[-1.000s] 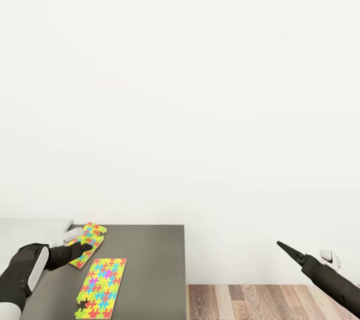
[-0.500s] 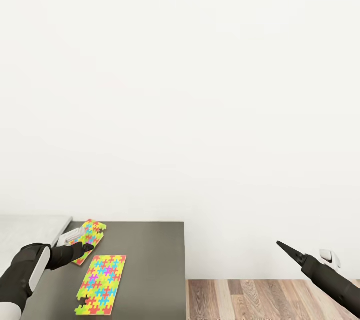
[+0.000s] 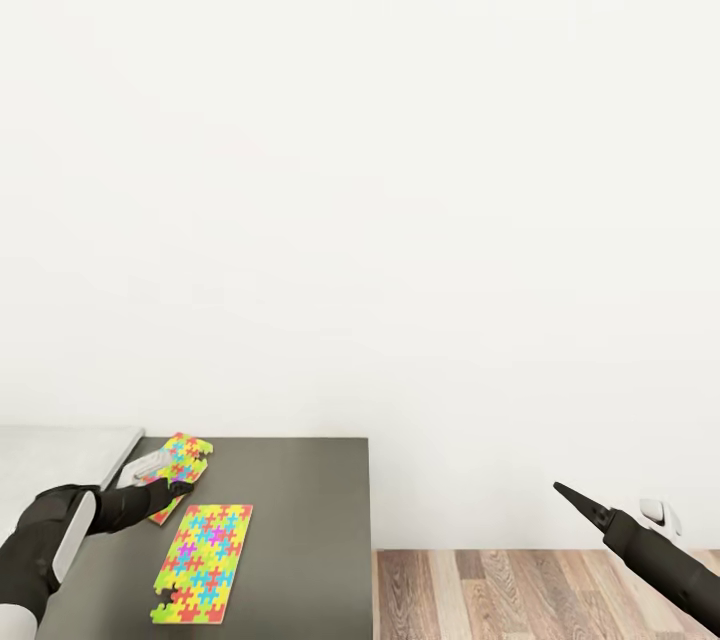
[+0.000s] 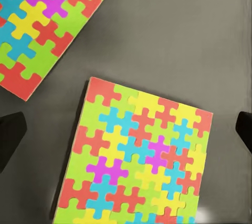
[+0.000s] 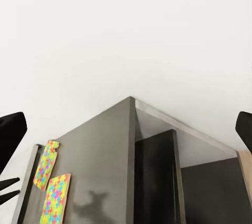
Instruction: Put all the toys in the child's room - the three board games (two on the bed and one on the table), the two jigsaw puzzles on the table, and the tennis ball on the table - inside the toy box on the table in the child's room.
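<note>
Jigsaw puzzles, two thin flat sheets of yellow, green, red, blue and pink pieces, lie on the dark grey part of the table [image 3: 300, 520]. That low top has a square corner, and a light grey top [image 3: 60, 455] joins it on one side. Behind it is a plain white wall [image 3: 400, 170]. A wood-plank floor [image 3: 520, 595] shows beside the table.

The near puzzle [image 3: 203, 563] lies flat, with its long side running away from the robot toward the wall. The far puzzle [image 3: 176, 473] points the same way but is turned a little, and it lies flat on the table. The two sheets are near each other and do not touch.

The left gripper [image 3: 165, 480] reaches from the robot's left, and its black fingers [image 3: 170, 492] are at the far puzzle's edge. From above, the left wrist view shows the fingers spread wide on both sides of a puzzle [image 4: 139, 155]. I cannot tell if they pinch it.

The right gripper [image 3: 572, 495] hangs over the floor, well apart from the table, with its fingers wide apart in the right wrist view.

Since a second ago, the far puzzle has stayed in place on the table, and the left gripper is still at its edge.
</note>
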Controlling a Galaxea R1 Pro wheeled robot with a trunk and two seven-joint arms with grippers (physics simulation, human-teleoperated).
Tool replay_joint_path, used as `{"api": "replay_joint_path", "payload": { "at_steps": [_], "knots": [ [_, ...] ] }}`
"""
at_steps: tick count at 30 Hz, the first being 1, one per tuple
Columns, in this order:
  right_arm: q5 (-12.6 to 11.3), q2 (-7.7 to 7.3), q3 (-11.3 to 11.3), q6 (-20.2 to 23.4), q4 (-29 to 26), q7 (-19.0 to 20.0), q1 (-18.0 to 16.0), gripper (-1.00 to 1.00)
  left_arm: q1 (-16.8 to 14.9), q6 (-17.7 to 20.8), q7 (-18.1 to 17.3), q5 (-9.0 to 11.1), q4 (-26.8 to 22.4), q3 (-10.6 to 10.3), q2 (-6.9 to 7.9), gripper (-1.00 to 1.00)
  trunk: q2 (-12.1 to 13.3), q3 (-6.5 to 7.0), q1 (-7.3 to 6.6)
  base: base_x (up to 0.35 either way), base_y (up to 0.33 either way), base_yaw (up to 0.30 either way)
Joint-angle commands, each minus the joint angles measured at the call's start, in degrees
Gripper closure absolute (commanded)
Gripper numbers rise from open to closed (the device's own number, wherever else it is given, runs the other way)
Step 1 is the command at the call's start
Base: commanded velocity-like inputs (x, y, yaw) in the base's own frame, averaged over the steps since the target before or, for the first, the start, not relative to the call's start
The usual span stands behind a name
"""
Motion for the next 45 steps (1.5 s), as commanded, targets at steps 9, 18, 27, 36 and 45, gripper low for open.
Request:
{"api": "replay_joint_path", "payload": {
  "at_steps": [9,18,27,36,45],
  "knots": [
    [-0.1,0.08,0.0,0.3,0.0,0.2,-0.1,-1.00,-0.1,0.7,-1.8,0.5,-0.5,0.2,1.96,-1.00,-0.1,-0.98,0.03,0.000,0.000,0.000],
    [0.0,0.25,0.0,0.3,0.0,0.2,-0.1,-1.00,-0.1,0.6,-2.1,0.5,-0.5,0.2,2.27,-1.00,-0.1,-1.82,0.03,0.000,0.000,0.000],
    [0.0,0.13,0.0,0.3,0.0,0.3,-0.1,-1.00,-0.1,0.5,-2.2,0.5,-0.4,0.0,2.12,-1.00,-0.1,-2.67,0.03,0.000,0.000,0.000],
    [-0.1,0.10,0.0,0.3,0.0,0.3,-0.1,-1.00,-0.1,0.6,-2.2,0.4,-0.2,0.0,2.09,-1.00,-0.1,-3.51,0.03,0.000,0.000,0.000],
    [-0.3,0.01,0.0,0.3,0.0,0.3,-0.1,-1.00,-0.1,0.8,-5.2,0.4,0.0,-4.5,2.17,-1.00,-0.1,-4.35,0.03,0.000,0.000,0.000]
  ]
}}
